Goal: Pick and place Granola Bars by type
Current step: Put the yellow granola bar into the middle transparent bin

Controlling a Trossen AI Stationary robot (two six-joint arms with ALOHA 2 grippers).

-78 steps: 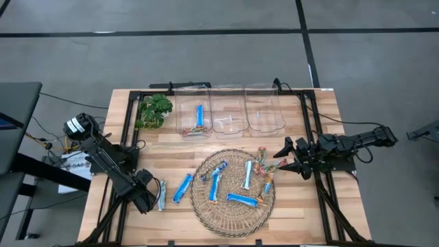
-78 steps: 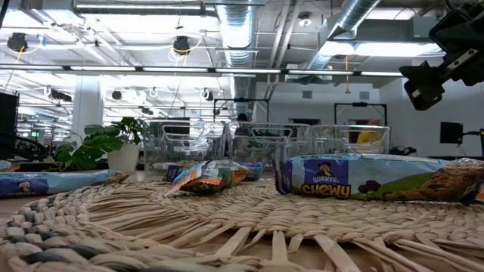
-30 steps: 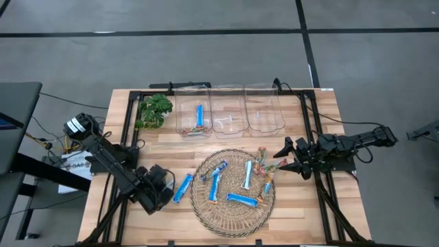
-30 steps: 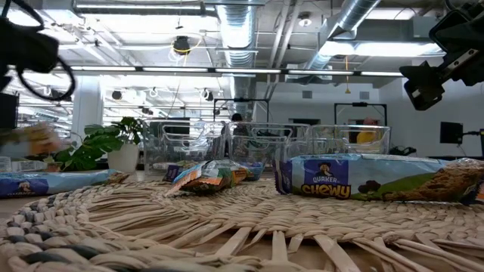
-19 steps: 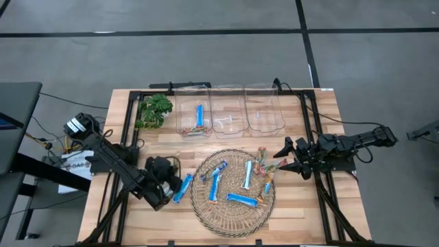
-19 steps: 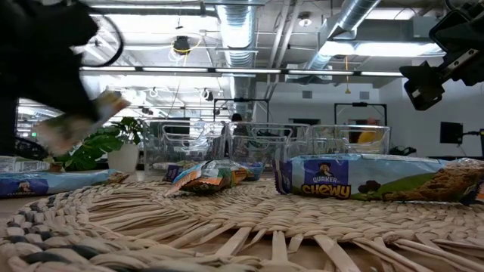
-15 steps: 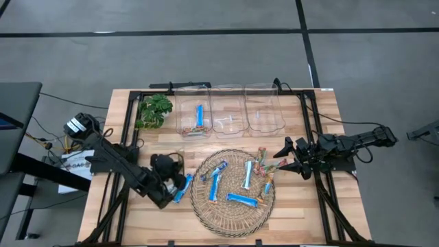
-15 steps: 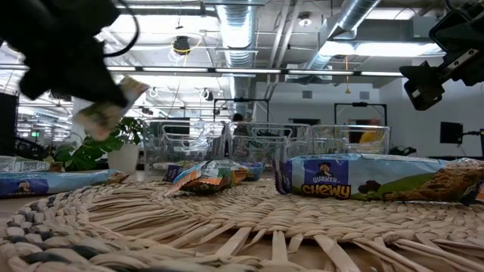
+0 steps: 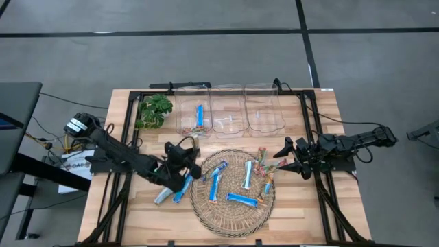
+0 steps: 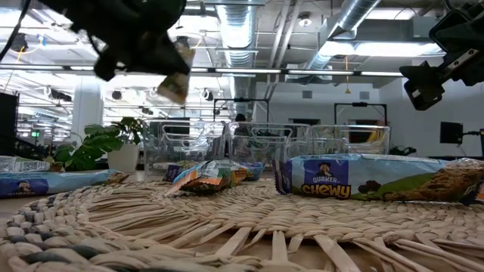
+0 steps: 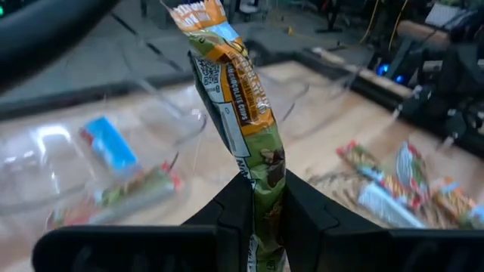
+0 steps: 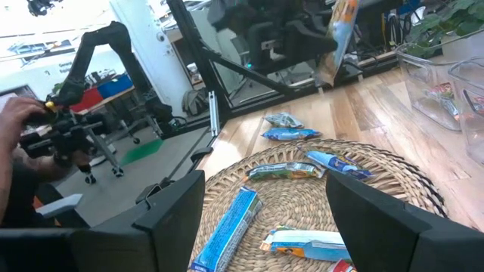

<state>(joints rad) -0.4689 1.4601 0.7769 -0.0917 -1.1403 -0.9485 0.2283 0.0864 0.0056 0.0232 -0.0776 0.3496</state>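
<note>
My left gripper point(image 9: 191, 154) hovers above the table between the woven mat point(image 9: 233, 218) and the clear bins, shut on a tan, orange and green granola bar point(image 11: 238, 98). The same bar shows in the low view point(image 10: 175, 72) and far off in the right wrist view point(image 12: 340, 30). Several bars, blue and multicoloured, lie flat on the mat. A blue bar point(image 9: 184, 186) and a pale one point(image 9: 162, 196) lie on the wood left of the mat. My right gripper point(image 9: 285, 156) waits open at the mat's right edge. My left gripper pinches the bar between its two fingers point(image 11: 302, 208). The fingers point almost level toward the table's far right. The bar stands roughly upright, crosswise to the fingers, lifted clear of the table.
Three clear bins stand in a row at the far side. The left bin point(image 9: 180, 120) holds a blue bar and a multicoloured one, beside the middle bin point(image 9: 228, 125) and the right bin point(image 9: 264, 125). A green plant point(image 9: 153, 110) stands left of them. Black frame rails run along the table's edges.
My left gripper has risen from the near-left part of the table and swung toward the right and far side, toward the bins. It has tipped from pointing down to nearly level. The bar has been lifted clear and carried along in the shut fingers.
</note>
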